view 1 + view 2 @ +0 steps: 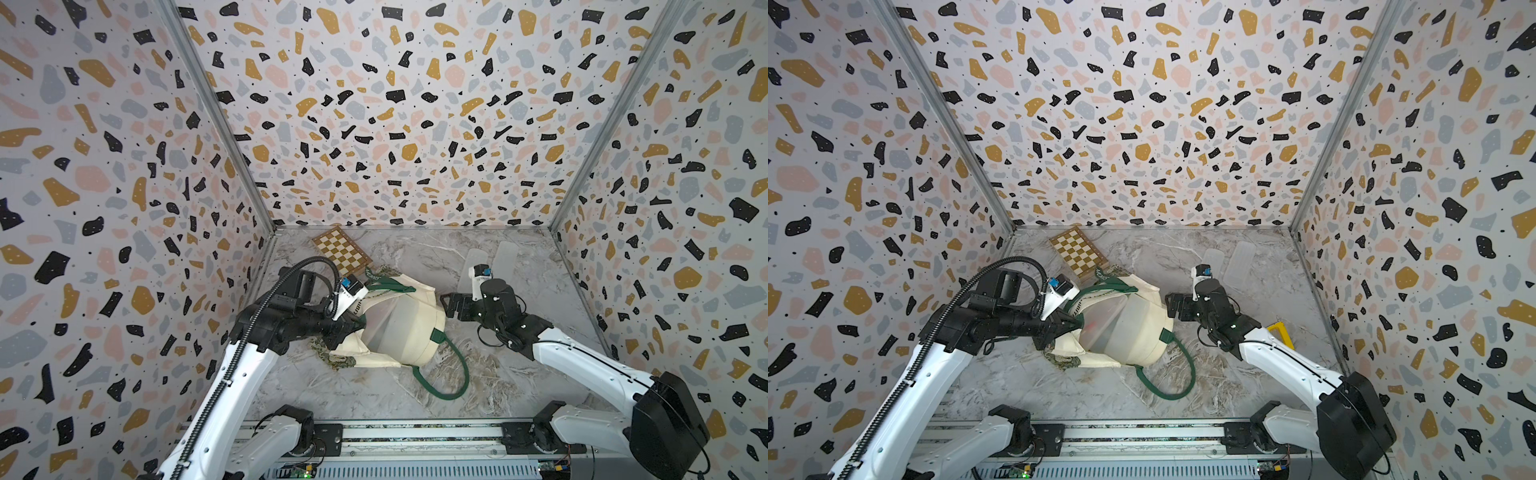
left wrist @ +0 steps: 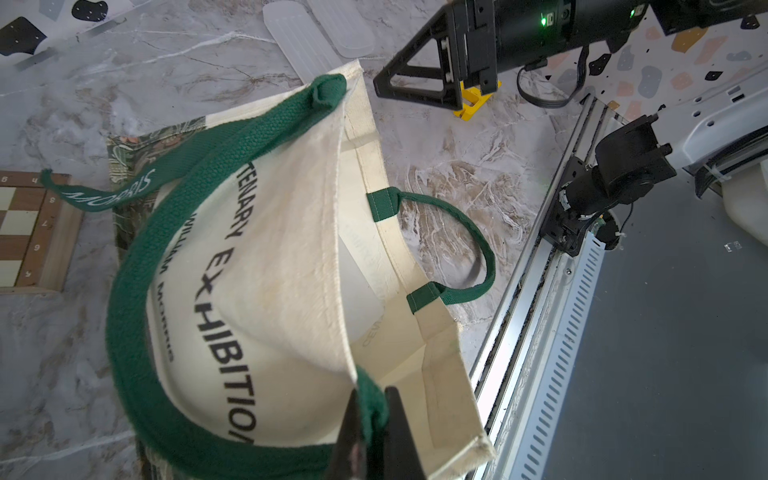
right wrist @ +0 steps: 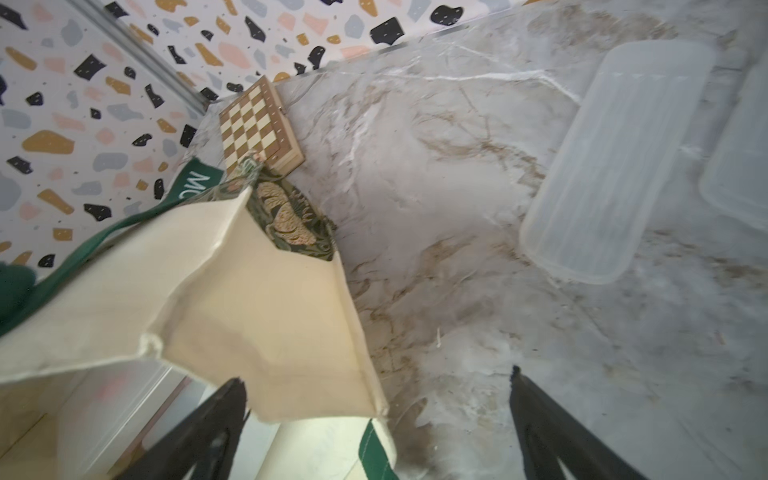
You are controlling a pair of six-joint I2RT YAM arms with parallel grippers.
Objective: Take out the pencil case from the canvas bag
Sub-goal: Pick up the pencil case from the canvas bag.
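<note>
The cream canvas bag (image 1: 415,332) (image 1: 1142,332) lies on its side on the marble table, its mouth gaping. My left gripper (image 2: 370,399) (image 1: 355,326) is shut on the green handle at the bag's rim and holds that rim up. Inside the mouth shows a frosted translucent pencil case (image 1: 388,320) (image 1: 1106,324) with a reddish blur in it. My right gripper (image 3: 377,374) (image 1: 448,303) stands open at the far edge of the mouth. One of its fingers (image 3: 224,407) is over the opening and the other is over bare table. The second handle (image 1: 461,374) loops across the table.
A wooden chessboard (image 1: 340,251) lies at the back left, touching the bag's far corner. Two translucent oblong lids (image 1: 473,266) (image 1: 505,255) lie at the back right. A small yellow object (image 1: 1281,332) sits by the right arm. The metal rail (image 1: 415,434) runs along the front.
</note>
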